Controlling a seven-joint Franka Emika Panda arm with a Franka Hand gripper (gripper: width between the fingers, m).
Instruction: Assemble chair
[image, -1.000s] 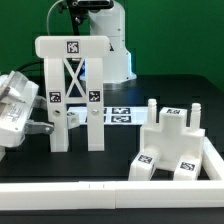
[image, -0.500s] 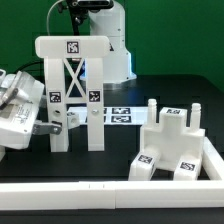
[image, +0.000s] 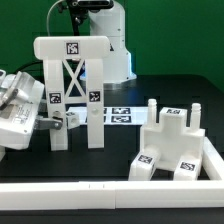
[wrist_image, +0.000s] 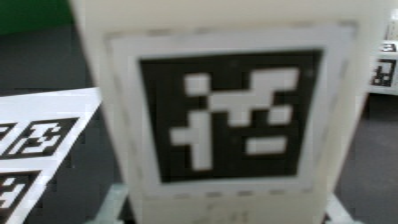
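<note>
Hand (image: 52, 121) low at 9 o'clock in the exterior view, fingers set on either side of the 9 o'clock post of the tall white plastic chair-back frame with a crossed brace and black-and-white square tags (image: 76, 88). Cannot tell whether pinching the post or only bracketing it: contact too small to read there, and in the wrist view mainly the post's tagged face (wrist_image: 210, 110), blurred and filling most of the picture. Frame upright on the dark bench (image: 110, 165) at mid-scene, both feet down, marker board (image: 122, 115) lying behind it toward 2 o'clock.

Step in hand, by judgement: taking hold of the frame. Best done with the pads flat on opposite faces of the post, square to it and low, to avoid tipping a tall narrow piece. Worth confirming a firm hold before any lift; a skewed grip likely to twist the frame about the one post. Straight up first, then across.

Edges and room: chunky white plastic seat block with upright pegs (image: 178, 145) at 4 o'clock from the frame, well apart, tucked into the corner of the long plain white border rail (image: 90, 190), running along 6 o'clock and turning up at 3 o'clock. Open bench between frame and seat block. Little slack at 9 o'clock, taken up by the arm itself. Pegs standing proud: keep the frame's feet above them on any approach.
</note>
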